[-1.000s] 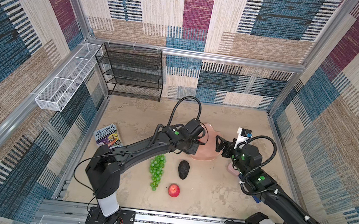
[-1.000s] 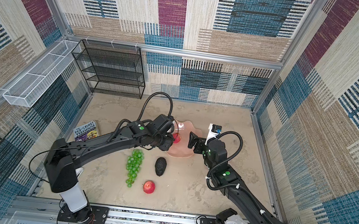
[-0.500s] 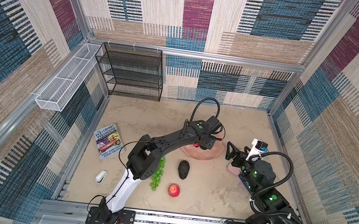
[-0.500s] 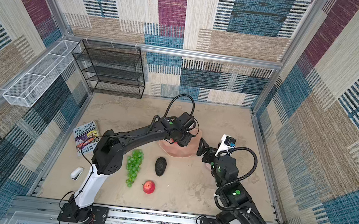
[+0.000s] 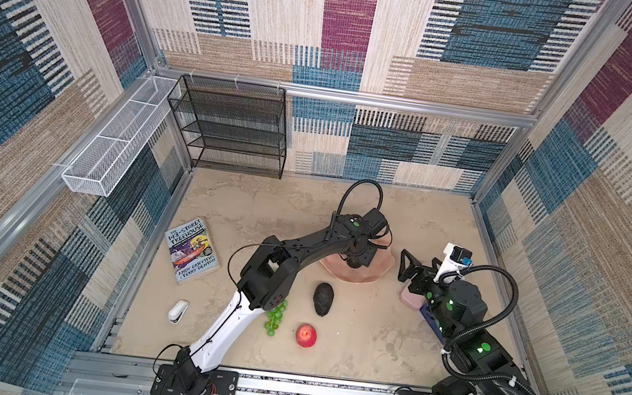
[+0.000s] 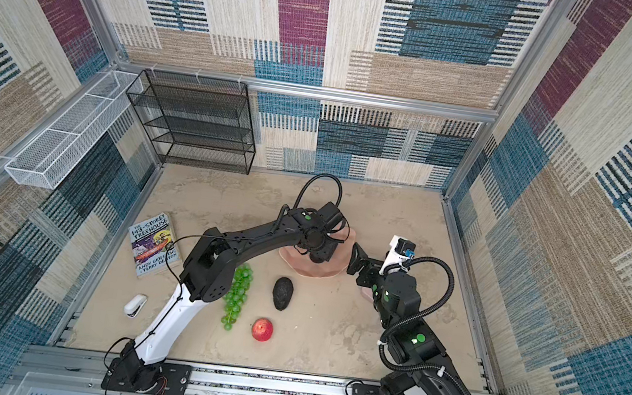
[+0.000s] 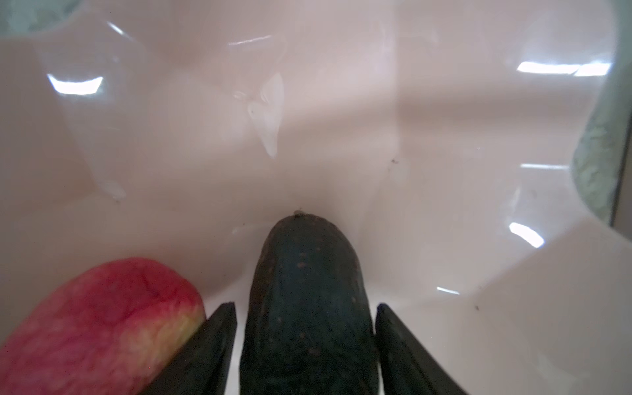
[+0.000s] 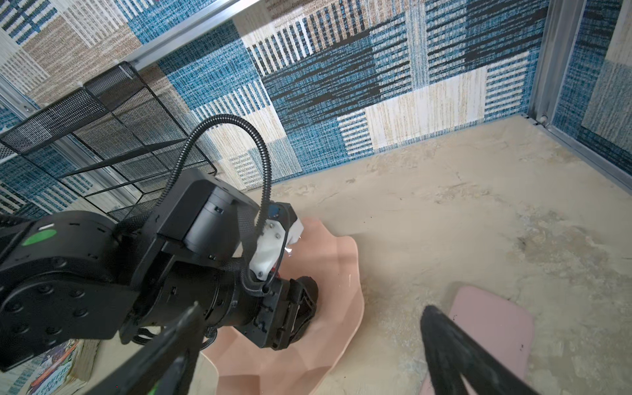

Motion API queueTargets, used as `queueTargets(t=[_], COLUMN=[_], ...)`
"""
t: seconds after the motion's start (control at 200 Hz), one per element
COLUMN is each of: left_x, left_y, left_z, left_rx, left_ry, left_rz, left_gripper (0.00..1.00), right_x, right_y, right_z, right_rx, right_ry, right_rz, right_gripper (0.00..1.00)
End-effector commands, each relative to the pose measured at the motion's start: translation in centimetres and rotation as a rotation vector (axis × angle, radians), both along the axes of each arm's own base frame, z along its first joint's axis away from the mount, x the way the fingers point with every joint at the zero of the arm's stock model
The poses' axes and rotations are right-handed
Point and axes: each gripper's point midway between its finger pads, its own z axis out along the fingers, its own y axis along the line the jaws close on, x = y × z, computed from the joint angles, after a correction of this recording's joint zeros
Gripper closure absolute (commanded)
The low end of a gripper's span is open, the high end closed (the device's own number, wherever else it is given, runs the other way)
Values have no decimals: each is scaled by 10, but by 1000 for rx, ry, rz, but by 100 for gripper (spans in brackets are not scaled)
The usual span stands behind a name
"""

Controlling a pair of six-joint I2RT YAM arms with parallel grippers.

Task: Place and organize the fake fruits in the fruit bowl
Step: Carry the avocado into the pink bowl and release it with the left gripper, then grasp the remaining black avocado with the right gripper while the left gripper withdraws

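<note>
The pale-pink fruit bowl [image 5: 377,272] [image 6: 337,271] sits mid-table in both top views. My left gripper [image 5: 355,261] [image 7: 305,306] reaches down into it. Its fingers stand open on either side of a dark avocado [image 7: 307,290] lying on the bowl floor [image 7: 342,119], with a thin gap on each side. A red apple [image 7: 95,318] lies in the bowl beside it. On the table lie another avocado [image 5: 323,299], a red apple [image 5: 306,335] and green grapes [image 6: 236,296], partly hidden by the left arm. My right gripper [image 5: 407,266] [image 8: 311,306] hangs open and empty just right of the bowl.
A small pink box [image 8: 492,328] lies under the right gripper, with a blue object [image 5: 429,317] beside it. A book [image 5: 191,250] and a white stapler [image 5: 178,310] lie at the left. A black wire shelf [image 5: 231,128] and a white wire basket [image 5: 121,137] stand along the back left.
The left gripper moved further over the bowl with the avocado and has widened its jaws, letting the avocado go inside it. The right gripper drew back to the right.
</note>
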Motion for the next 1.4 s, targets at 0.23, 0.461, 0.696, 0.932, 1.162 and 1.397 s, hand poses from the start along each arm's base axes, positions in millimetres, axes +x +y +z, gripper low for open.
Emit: queueTargets(t=[0.23, 0.461, 0.696, 0.932, 1.162, 1.397], left_x=[2, -25, -87, -144, -164, -170], left_y=[17, 108, 234, 300, 332, 339], left_z=[132, 205, 170, 141, 148, 146], left_rx=[-168, -279, -267, -301, -318, -294], left_ry=[-189, -493, -531, -528, -603, -595], left_rz=[53, 212, 464, 586, 651, 661], left_gripper=[30, 24, 16, 15, 14, 14], right_x=[6, 11, -13, -27, -24, -19], right_y=[16, 95, 164, 199, 210, 229], right_z=[18, -41, -90, -129, -163, -178], right_rx=[-73, -158, -184, -192, -207, -211], right_ry=[-8, 232, 417, 531, 603, 616], right_rz=[81, 344, 483, 494, 474, 501], right_gripper=[0, 4, 4, 4, 6, 17])
